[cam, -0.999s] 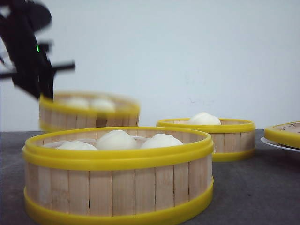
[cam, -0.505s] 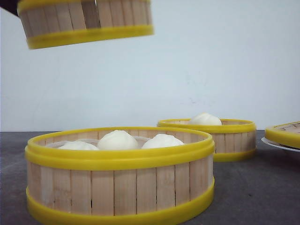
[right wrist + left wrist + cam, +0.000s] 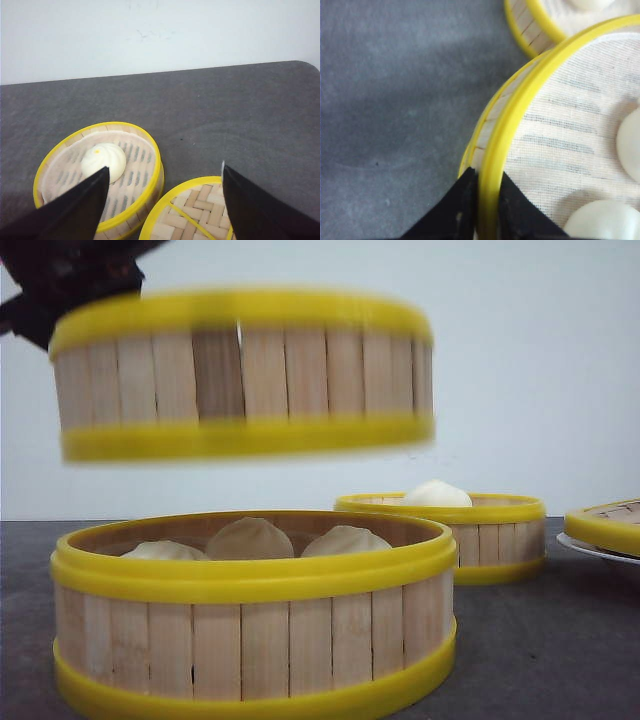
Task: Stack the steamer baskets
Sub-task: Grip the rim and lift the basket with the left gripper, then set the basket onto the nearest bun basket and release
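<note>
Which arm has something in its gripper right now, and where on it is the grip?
The left gripper pinches the raised steamer basket by its yellow top rim, one finger outside, one inside. The right gripper is open and holds nothing.

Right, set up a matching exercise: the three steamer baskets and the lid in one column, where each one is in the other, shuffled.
Things:
1. basket with three buns
2. basket with one bun
3. basket gripped at its rim by the left gripper: lifted basket
4. woven lid

Places:
A. on the white plate, far right
B. in the air above another basket
C. nearest the front camera, on the table
D. further back on the table, right of centre

Pairs: 1-C, 2-D, 3-B, 4-A
</note>
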